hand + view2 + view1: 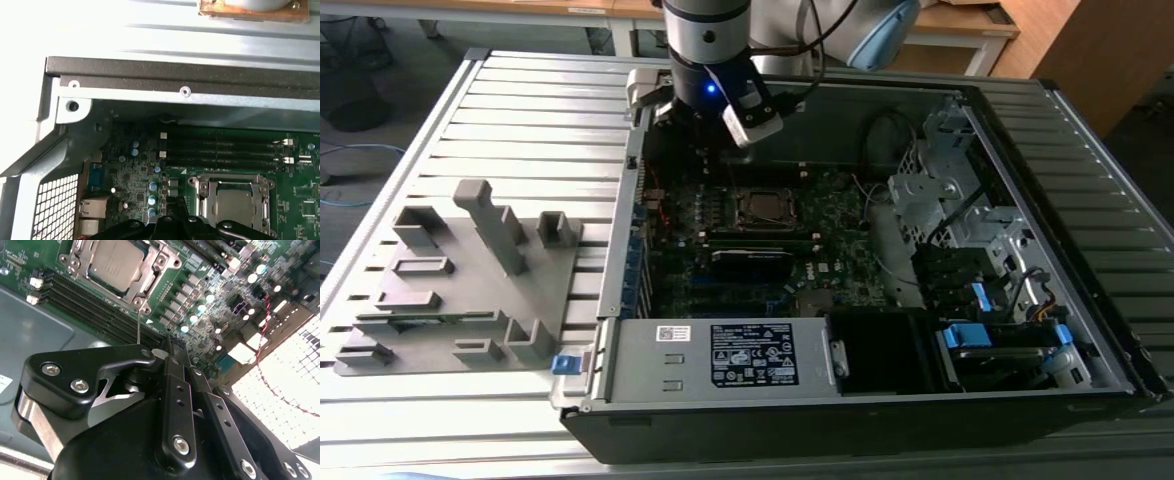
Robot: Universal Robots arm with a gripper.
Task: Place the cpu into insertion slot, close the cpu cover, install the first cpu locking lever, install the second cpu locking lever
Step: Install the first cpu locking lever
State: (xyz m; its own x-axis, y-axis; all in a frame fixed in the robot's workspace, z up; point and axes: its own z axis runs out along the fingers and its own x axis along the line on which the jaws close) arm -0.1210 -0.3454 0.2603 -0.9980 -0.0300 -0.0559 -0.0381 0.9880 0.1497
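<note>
The gripper (175, 347) is held just above the green board (300, 210), beside the socket (199, 186) and apart from it. This position is judged to leave the socket open to inspection in both wrist views. Its fingers (176, 390) are brought together, with nothing clamped between them. The chip (114, 262) is seated in the socket, inside the open computer case (854, 435), next to the black memory slots (225, 147). It is a flat square with a dull grey metal top. The silver cover (152, 282) is laid flat around it, so the grey top is seen through the window. A thin metal rod (139, 322) rises from the socket's corner. Whether the locking levers are latched cannot be told.
</note>
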